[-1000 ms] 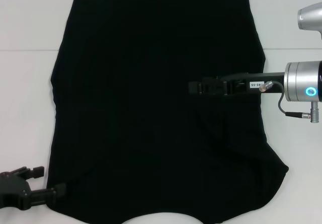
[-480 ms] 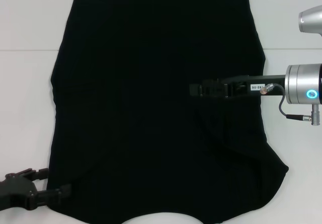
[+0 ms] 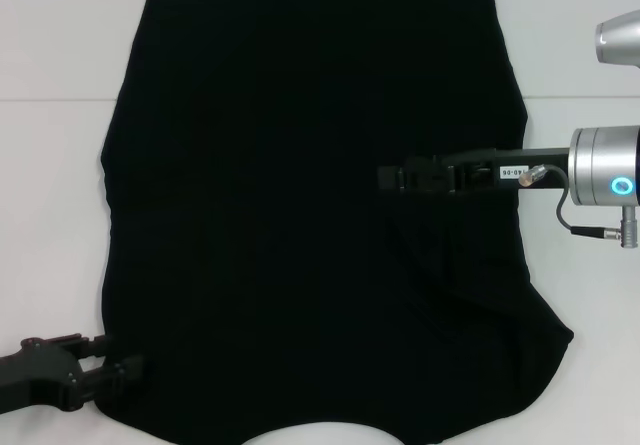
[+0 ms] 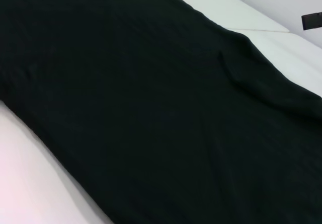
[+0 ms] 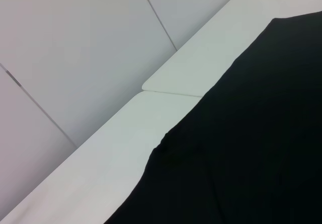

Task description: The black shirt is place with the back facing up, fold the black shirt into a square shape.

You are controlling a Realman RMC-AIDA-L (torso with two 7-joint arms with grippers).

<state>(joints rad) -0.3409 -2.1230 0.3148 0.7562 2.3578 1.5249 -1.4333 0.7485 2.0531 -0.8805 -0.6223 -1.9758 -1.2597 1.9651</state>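
So the black shirt (image 3: 310, 205) is spread flat across most of the white tabletop (image 3: 60, 165), plain side up, with a few creases toward 4 o'clock. The left gripper (image 3: 115, 373) sits down at 7 o'clock, right at the shirt's near left corner, its fingers apart on either side of the hem there. The right gripper (image 3: 392, 177) reaches in from 3 o'clock, low over the fabric right of centre; honestly can't tell if its fingers are apart or together, black on black.
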